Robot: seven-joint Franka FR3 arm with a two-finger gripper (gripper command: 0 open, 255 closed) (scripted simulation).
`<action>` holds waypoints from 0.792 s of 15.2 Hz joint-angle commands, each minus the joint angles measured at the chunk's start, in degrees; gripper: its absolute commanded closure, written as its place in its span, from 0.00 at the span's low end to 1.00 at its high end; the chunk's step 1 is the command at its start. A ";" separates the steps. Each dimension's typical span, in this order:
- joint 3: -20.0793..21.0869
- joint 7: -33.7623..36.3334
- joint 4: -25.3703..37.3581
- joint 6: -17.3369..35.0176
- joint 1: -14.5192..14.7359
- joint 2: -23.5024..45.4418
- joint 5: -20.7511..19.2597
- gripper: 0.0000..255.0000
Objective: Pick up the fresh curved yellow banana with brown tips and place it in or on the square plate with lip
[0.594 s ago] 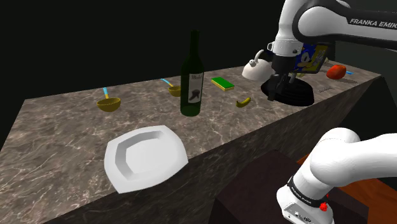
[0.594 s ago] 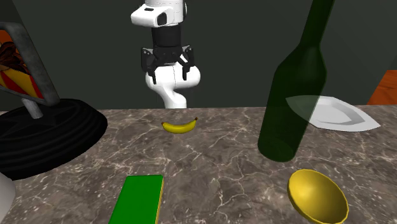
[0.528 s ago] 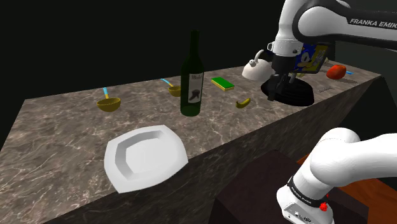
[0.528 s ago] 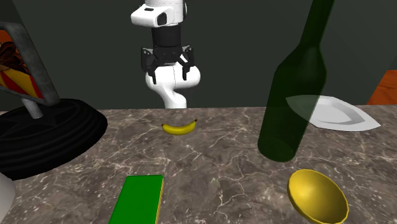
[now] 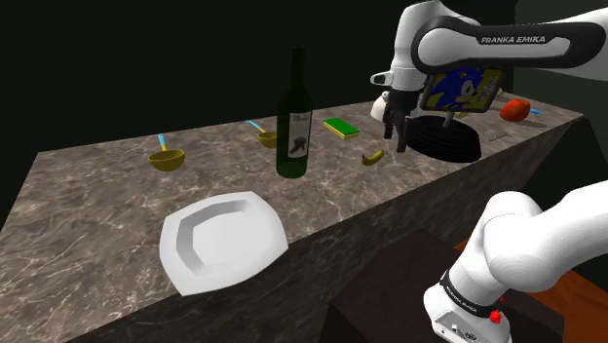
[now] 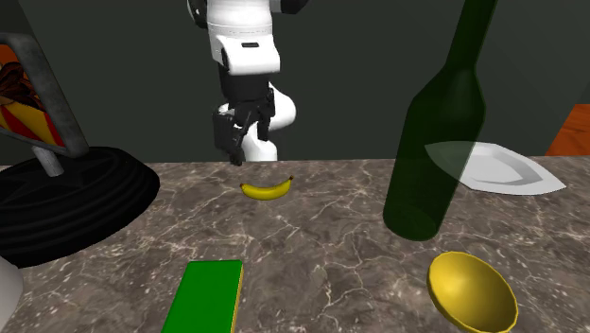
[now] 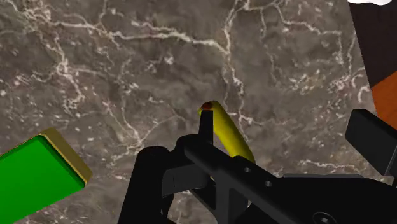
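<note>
The tabletop (image 7: 127, 76) looks like smooth dark marble veined in white. The bottle (image 6: 430, 151) is dark green see-through glass, and the square plate (image 5: 177, 255) is plain matt white.

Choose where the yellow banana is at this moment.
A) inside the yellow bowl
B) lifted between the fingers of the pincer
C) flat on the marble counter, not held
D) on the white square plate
C: the banana lies on the marble counter, while the open pincer hovers above without touching it, and the white plate stands far off beyond the dark bottle.
</note>
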 commanded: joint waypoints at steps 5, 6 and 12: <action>-5.38 -25.51 2.49 5.96 8.96 7.65 -0.57 0.00; -5.47 -25.48 1.69 6.71 8.90 7.61 -0.66 0.00; -6.05 -25.33 -2.58 10.95 8.62 7.57 -1.19 0.00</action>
